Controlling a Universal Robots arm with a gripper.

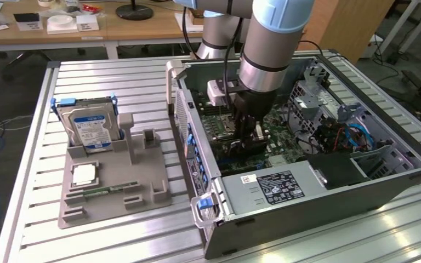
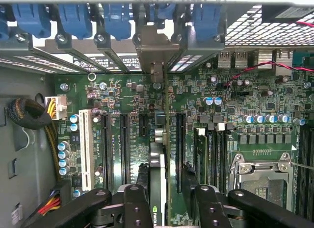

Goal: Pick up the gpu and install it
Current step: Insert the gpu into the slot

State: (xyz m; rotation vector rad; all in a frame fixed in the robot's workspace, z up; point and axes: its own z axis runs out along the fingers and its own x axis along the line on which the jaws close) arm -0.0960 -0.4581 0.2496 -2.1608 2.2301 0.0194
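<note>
the gripper [image 2: 164,198] is clamping the gpu [image 2: 158,189] edge-on between its fingers, hanging inside the open computer case [image 1: 386,181] right over the motherboard [image 2: 255,110], the card's long axis running along the expansion slots [image 2: 123,144] toward the rear bracket openings.

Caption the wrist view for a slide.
Gripper holds the gpu edge-on above the motherboard slots.

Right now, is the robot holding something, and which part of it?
Yes. The end effector grips the gpu edge-on by its two flat sides, above the motherboard slots inside the computer case.
</note>
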